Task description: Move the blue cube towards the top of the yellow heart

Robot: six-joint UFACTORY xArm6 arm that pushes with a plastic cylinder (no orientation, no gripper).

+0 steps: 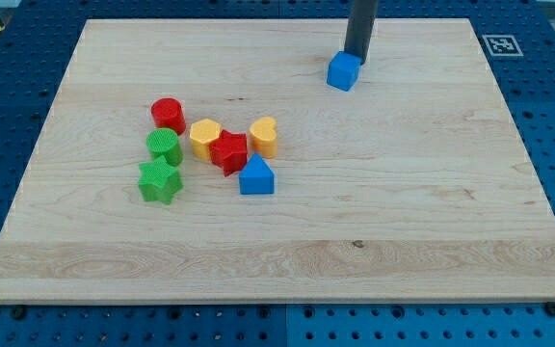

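pale wooden board (374, 231) on blue pegboard (8, 87); my tip (355, 59) at blue cube (343, 71); no pincer.

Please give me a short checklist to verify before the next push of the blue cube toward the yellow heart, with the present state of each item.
1. My tip is at the blue cube, on its upper-right side as viewed: ok.
2. Real contact between tip and cube: cannot tell.
3. The yellow heart is visible, toward the view's lower left of the cube: ok.
4. The board between cube and heart holds no block: ok.
5. The cube is already at the heart's top: not ok, it is still far away.
6. Neighbours near the target: the red block beside the heart may be disturbed: cannot tell.
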